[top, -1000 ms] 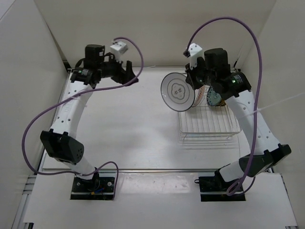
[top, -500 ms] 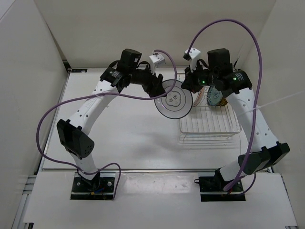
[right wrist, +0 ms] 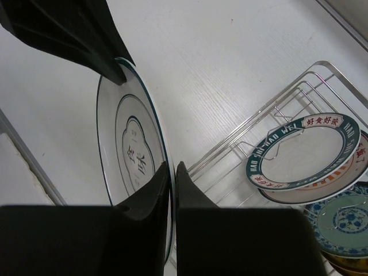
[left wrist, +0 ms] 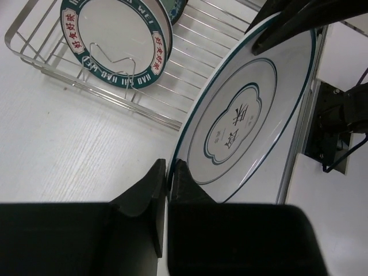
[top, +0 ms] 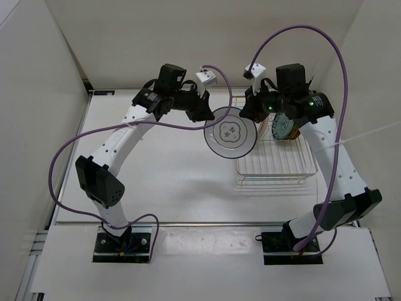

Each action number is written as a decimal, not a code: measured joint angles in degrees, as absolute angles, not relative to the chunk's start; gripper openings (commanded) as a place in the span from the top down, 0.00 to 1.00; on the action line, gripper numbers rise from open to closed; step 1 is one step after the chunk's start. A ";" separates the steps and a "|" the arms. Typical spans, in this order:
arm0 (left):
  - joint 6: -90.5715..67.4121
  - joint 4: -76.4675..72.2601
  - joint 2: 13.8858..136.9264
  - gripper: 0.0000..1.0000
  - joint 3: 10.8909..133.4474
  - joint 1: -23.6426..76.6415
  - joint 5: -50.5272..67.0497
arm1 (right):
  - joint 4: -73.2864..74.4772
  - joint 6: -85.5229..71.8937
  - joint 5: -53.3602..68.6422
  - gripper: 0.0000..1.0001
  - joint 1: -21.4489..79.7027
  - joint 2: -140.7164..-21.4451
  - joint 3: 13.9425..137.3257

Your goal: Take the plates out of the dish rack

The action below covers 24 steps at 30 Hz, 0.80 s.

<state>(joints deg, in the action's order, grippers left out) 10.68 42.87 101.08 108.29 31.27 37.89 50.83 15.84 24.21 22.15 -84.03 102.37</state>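
A white plate with thin dark rings hangs above the table just left of the dish rack. My left gripper is shut on its left rim, and my right gripper is shut on the opposite rim. In the left wrist view the held plate tilts away, with the right gripper's fingers at its far edge. Standing in the rack are a dark-rimmed plate, an orange-trimmed one behind it, and a teal one.
The chrome wire rack sits at the right of the white table, close to the right wall. Its near half holds only bare wires. White walls enclose the table on the left, back and right. Purple cables arc over both arms.
My left arm swung in from the far left to the plate, and its gripper closed on the left rim. The right gripper kept its grip and shifted the plate slightly.
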 measured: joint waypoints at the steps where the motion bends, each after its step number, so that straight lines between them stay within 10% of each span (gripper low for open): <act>1: 10.44 42.85 101.08 0.89 108.44 31.27 38.35 | 50.89 15.97 24.40 1.00 21.91 -84.03 102.37; 8: 4.14 39.57 101.16 0.89 106.54 31.27 38.85 | 48.69 14.22 25.15 0.69 19.46 -83.94 101.80; 11: -0.08 37.54 101.14 0.89 103.96 30.74 38.24 | 47.35 11.35 25.45 0.16 17.67 -83.94 101.10; 24: -11.75 30.06 103.37 0.89 97.60 4.54 37.89 | 43.00 6.13 17.47 0.00 8.69 -83.81 98.87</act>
<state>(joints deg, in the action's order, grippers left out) -11.75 30.06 103.37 97.60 4.54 37.89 43.00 6.13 17.47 8.69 -83.81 98.87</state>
